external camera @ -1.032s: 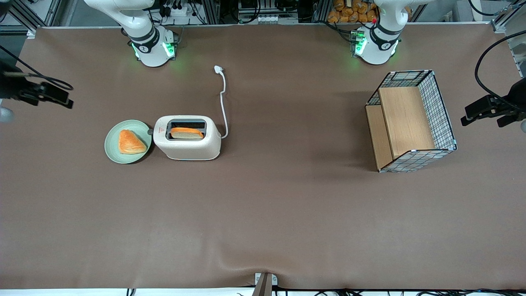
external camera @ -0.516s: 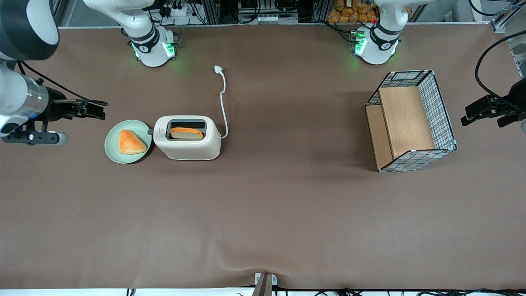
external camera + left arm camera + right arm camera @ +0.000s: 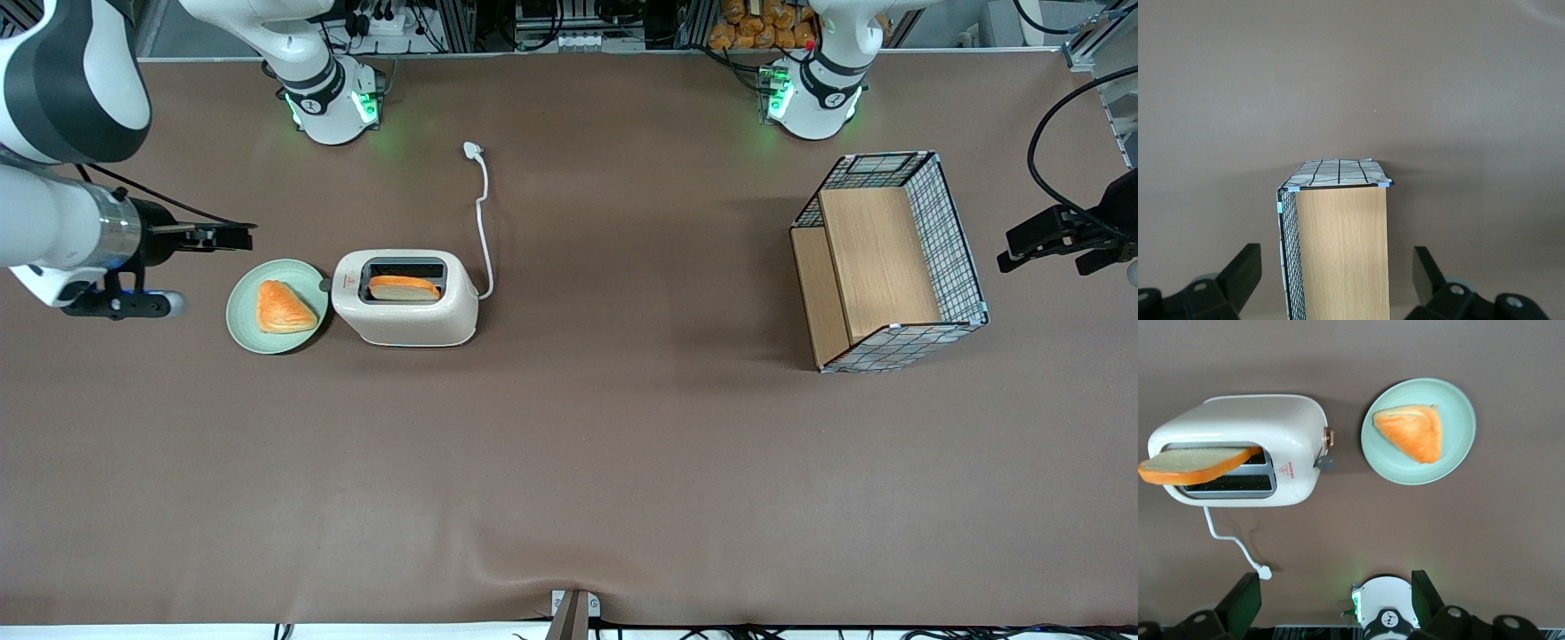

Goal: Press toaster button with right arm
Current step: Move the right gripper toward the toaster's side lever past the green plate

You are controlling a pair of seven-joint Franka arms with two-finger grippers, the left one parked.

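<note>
The cream-white toaster (image 3: 404, 298) lies on the brown table with a bread slice (image 3: 404, 287) in its slot. The tiny grey button (image 3: 324, 285) sticks out of its narrow end, facing the green plate (image 3: 240, 320). My right gripper (image 3: 236, 237) hovers above the table beside the plate's rim, toward the working arm's end from the toaster, apart from the button. In the right wrist view the gripper (image 3: 1331, 603) is open and empty, and the toaster (image 3: 1238, 450), the button (image 3: 1325, 462) and the bread slice (image 3: 1195, 463) all show.
A triangular pastry (image 3: 283, 307) lies on the plate, which sits just beside the toaster's button end. The white cord (image 3: 483, 222) runs from the toaster to its plug (image 3: 472, 149). A wire and wood basket (image 3: 889, 262) stands toward the parked arm's end.
My right arm has swung in from the table's end toward the plate and toaster. The toaster, bread and plate have not moved.
</note>
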